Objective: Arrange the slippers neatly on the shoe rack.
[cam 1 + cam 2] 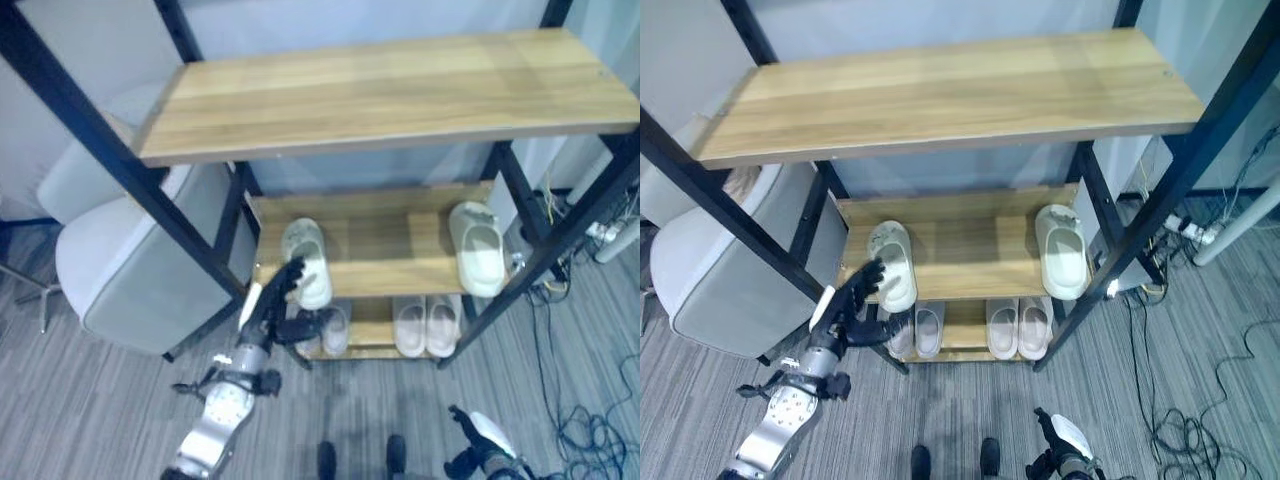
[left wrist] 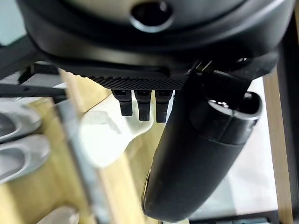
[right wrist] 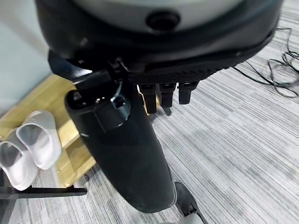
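Note:
A cream slipper [image 1: 308, 262] lies at the left of the rack's middle shelf [image 1: 390, 255], and its mate [image 1: 478, 248] lies at the right end. My left hand [image 1: 275, 300] reaches up from the lower left with straight fingers [image 2: 142, 105] against the near edge of the left slipper [image 2: 105, 137], holding nothing. The bottom shelf carries a pale pair [image 1: 427, 325] and further slippers [image 1: 335, 328] beside my left thumb. My right hand [image 1: 480, 440] hangs low over the floor, open and empty, with the pale pair [image 3: 28, 149] off to its side.
The wide wooden top shelf [image 1: 380, 90] overhangs the middle shelf. Black slanted frame posts [image 1: 150, 190] stand at both sides. A grey padded chair [image 1: 130, 270] is left of the rack. Cables [image 1: 590, 400] lie on the floor at the right.

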Controlling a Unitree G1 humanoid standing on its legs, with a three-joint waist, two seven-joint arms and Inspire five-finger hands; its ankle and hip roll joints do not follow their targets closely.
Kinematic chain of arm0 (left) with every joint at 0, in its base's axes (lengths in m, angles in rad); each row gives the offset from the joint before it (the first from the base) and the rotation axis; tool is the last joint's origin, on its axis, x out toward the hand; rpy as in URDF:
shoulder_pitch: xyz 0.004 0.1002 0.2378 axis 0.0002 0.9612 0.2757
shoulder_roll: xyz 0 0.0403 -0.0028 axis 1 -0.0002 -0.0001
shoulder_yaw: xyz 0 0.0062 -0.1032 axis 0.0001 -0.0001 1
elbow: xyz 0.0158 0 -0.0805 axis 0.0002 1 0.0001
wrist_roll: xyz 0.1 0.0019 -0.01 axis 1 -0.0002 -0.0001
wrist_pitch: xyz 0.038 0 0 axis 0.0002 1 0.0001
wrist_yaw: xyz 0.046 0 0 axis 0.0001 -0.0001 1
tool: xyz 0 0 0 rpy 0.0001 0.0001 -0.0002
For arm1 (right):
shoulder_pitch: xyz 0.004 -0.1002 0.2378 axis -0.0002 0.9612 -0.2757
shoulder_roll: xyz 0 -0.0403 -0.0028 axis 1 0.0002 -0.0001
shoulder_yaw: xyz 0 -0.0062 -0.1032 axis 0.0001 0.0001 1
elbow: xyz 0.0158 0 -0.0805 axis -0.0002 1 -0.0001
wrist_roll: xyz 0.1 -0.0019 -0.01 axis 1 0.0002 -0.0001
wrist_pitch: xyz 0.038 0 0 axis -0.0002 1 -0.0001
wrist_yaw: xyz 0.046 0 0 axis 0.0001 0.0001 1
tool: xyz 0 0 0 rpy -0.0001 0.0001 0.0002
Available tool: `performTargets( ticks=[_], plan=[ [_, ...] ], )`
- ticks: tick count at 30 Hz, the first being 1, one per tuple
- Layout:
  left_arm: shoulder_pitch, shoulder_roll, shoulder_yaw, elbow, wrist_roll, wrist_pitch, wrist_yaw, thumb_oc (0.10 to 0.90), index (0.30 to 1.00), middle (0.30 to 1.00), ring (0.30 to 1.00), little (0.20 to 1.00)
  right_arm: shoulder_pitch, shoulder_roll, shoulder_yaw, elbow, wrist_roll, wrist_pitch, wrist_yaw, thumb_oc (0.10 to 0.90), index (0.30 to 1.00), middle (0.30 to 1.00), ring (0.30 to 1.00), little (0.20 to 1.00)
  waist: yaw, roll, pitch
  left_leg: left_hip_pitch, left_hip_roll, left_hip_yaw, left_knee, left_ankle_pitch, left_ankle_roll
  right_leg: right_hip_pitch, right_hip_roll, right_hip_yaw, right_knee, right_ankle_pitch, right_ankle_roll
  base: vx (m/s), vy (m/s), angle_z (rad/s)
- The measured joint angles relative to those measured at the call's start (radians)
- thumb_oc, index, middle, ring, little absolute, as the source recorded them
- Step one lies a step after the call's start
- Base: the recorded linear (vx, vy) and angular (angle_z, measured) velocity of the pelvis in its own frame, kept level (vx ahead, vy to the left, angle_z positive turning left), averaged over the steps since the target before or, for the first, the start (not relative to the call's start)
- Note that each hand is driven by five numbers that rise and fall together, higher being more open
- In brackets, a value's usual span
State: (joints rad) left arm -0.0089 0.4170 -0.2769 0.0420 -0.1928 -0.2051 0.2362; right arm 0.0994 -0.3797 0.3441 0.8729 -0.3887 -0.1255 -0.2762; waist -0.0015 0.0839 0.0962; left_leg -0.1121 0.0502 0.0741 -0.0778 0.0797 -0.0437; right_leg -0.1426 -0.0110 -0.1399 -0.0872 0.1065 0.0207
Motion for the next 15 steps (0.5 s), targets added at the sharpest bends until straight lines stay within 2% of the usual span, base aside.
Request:
performTargets(
  ticks=[4,6,15],
  plan=[
    [-0.06,-0.001,0.008,0.04,0.053,-0.018,0.045,0.8,0.9,0.9,0.9,0.9,0.001,0.0,0.0,0.006,0.0,0.0,-0.001,0.8,0.9,0.9,0.9,0.9,-0.007,0.0,0.0,-0.016,0.0,0.005,0.0,0.0,0.0,-0.019,0.001,0.011,0.0,0.0,0.001,0.01,0.007,-0.08],
    [-0.077,-0.001,0.007,0.052,0.09,-0.021,0.067,0.8,0.9,0.9,0.9,0.9,-0.005,0.0,0.0,0.006,0.0,0.0,-0.005,0.8,0.9,0.9,0.9,0.9,-0.024,0.0,0.0,-0.026,0.0,0.005,0.0,0.0,0.0,-0.029,0.001,0.014,0.0,0.001,0.001,0.0,0.0,0.0],
    [-0.198,0.016,0.011,0.182,0.21,-0.02,0.148,0.8,0.9,0.9,0.9,0.9,-0.044,-0.002,0.005,0.002,0.001,-0.001,-0.008,0.8,0.9,0.9,0.9,0.9,-0.029,-0.001,-0.001,-0.086,0.0,0.027,0.0,0.005,0.001,-0.098,0.001,0.032,0.0,0.017,0.001,0.0,0.005,-0.07]
  ],
)
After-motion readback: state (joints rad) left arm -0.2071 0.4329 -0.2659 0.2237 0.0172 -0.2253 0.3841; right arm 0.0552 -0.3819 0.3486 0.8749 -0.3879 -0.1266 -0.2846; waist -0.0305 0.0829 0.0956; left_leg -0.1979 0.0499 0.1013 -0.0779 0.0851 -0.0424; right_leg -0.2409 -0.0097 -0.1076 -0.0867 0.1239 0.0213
